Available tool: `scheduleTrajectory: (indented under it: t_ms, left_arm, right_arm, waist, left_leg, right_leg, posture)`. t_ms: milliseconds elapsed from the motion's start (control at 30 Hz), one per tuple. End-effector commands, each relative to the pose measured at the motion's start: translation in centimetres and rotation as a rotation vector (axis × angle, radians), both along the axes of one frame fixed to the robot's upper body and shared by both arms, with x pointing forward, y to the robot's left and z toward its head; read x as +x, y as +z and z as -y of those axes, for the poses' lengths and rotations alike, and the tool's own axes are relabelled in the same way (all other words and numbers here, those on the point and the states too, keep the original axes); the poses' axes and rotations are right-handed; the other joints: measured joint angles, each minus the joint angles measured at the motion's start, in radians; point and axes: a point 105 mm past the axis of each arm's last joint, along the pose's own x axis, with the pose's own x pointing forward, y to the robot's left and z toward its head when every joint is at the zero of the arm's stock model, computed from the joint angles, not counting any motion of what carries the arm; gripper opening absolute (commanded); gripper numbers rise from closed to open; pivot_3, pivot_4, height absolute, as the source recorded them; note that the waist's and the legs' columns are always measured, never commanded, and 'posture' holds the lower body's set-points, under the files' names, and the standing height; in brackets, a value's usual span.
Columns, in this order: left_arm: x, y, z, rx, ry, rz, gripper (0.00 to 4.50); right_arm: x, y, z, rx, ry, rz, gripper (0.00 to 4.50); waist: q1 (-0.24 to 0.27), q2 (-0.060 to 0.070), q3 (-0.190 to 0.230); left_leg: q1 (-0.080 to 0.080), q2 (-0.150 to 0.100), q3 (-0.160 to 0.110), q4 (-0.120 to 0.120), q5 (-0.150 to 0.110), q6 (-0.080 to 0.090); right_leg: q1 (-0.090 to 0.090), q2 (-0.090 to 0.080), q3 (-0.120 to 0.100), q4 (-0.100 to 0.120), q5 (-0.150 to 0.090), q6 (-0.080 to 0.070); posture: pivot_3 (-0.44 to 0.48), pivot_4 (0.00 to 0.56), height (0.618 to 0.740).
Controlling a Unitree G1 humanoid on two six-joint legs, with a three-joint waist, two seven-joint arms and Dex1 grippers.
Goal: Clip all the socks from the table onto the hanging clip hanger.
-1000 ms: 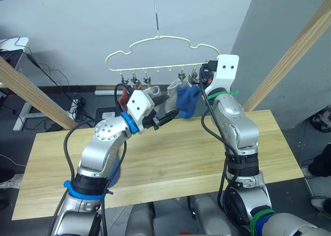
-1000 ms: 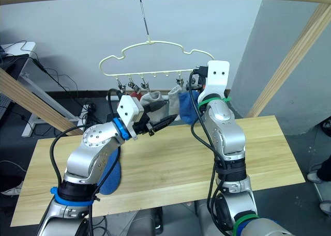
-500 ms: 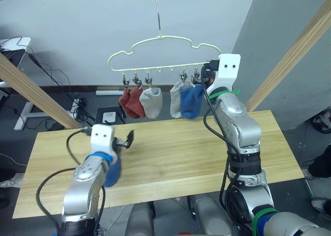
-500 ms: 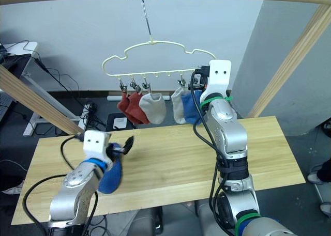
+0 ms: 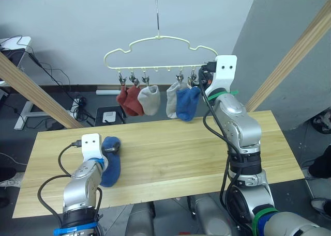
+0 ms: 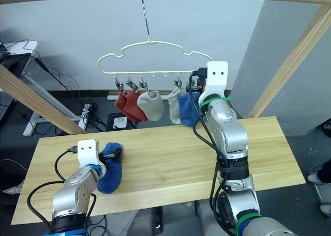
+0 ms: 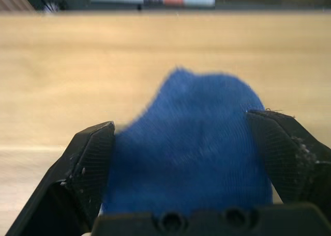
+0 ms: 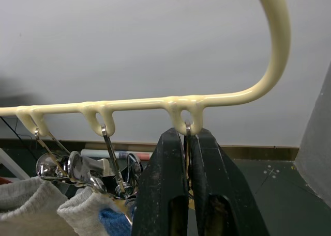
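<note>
One blue sock (image 5: 110, 160) left on surface (image 5: 170, 153), around 9 o'clock. Left gripper (image 7: 189, 158) jaws spread either side of it, not pinching. Soft, floppy, so grab cuff edge. Right gripper (image 8: 187, 174) jaws pinched on end clip of clip hanger (image 5: 160, 52).

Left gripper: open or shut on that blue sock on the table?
Open. The left gripper has its fingers spread on either side of the blue sock, which lies on the table, not pinched.
</note>
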Motion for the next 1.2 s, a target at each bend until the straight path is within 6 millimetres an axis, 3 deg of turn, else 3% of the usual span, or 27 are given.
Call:
scheduleTrajectory:
  t_ms: [33,133,233,500,667,700,800,967,1033,1200]
  left_arm:
    - [-0.4,-1.2,-0.1,-0.001,0.010,-0.059,4.48]
    - [-0.4,-1.4,0.0,0.013,-0.007,-0.077,4.48]
    - [-0.4,-1.4,0.0,0.030,-0.024,-0.084,3.93]
    - [-0.6,-1.5,0.5,0.057,-0.058,-0.085,1.77]
    - [0.7,0.5,2.3,0.199,-0.225,0.018,0.27]
    - [1.2,1.3,3.4,0.256,-0.309,0.062,0.03]
    - [2.4,4.1,8.2,0.403,-0.593,0.227,0.03]
    - [2.2,7.7,16.8,0.445,-0.960,0.455,0.03]
    - [1.9,8.7,19.7,0.420,-1.055,0.519,0.03]
    - [2.9,11.1,24.6,0.373,-1.116,0.642,0.03]
  right_arm:
    - [-0.5,1.4,-0.4,0.010,0.021,0.049,0.00]
    - [-0.6,1.3,-0.4,0.013,0.024,0.043,0.00]
    - [-0.6,1.2,-0.5,0.021,0.027,0.035,0.00]
    - [-0.6,1.2,-0.7,0.035,0.033,0.029,0.00]
    - [-0.6,1.2,-0.6,0.042,0.029,0.029,0.00]
    - [-0.5,1.3,-0.6,0.043,0.027,0.030,0.00]
    - [-0.5,1.4,-0.4,0.045,0.021,0.034,0.00]
    - [-0.5,1.8,0.0,0.045,0.009,0.044,0.00]
    - [-0.5,1.9,0.1,0.044,0.006,0.047,0.00]
    - [-0.5,2.2,0.2,0.043,0.002,0.054,0.00]
  waist:
    - [0.000,0.000,0.000]
    - [-0.001,0.000,0.000]
    - [0.000,0.001,0.000]
    - [0.000,0.001,0.000]
    - [-0.001,0.001,0.001]
    - [0.000,0.001,0.001]
    - [0.003,0.002,0.003]
    - [0.006,0.002,0.004]
    - [0.003,0.002,0.004]
    - [0.000,0.002,0.004]
  left_leg:
    - [0.000,0.000,0.000,0.000,0.000,0.000]
    - [0.000,0.000,0.000,0.000,0.000,0.000]
    - [0.001,0.000,0.000,0.000,0.000,0.000]
    - [0.001,0.000,0.000,0.000,0.000,0.000]
    - [0.001,0.000,0.000,0.000,0.000,0.000]
    - [0.001,0.000,0.000,-0.001,0.000,0.000]
    - [0.000,0.000,0.001,-0.002,0.000,0.000]
    - [-0.001,-0.001,0.005,-0.003,0.000,0.000]
    - [-0.001,-0.001,0.006,-0.004,0.000,0.000]
    - [-0.001,-0.002,0.005,-0.006,0.000,0.000]
  right_leg:
    - [0.000,0.000,0.000,0.000,-0.001,0.001]
    - [0.000,0.000,0.000,0.000,-0.001,0.001]
    - [0.000,0.000,0.000,0.000,-0.001,0.001]
    - [0.000,0.000,0.000,0.000,-0.001,0.001]
    - [0.000,0.000,0.000,-0.001,-0.001,0.000]
    - [0.000,0.000,0.000,-0.001,-0.001,0.000]
    - [0.000,-0.001,0.000,-0.002,-0.001,0.000]
    - [-0.001,-0.005,0.000,-0.005,0.000,-0.002]
    - [-0.001,-0.005,0.000,-0.006,0.000,-0.002]
    - [-0.001,-0.004,0.000,-0.007,-0.001,-0.001]
  posture:
    - [-0.157,0.316,0.740]
    - [-0.159,0.321,0.740]
    - [-0.158,0.323,0.740]
    - [-0.159,0.320,0.740]
    - [-0.163,0.318,0.740]
    - [-0.165,0.318,0.740]
    - [-0.171,0.316,0.740]
    - [-0.182,0.313,0.740]
    - [-0.187,0.312,0.740]
    - [-0.208,0.312,0.740]
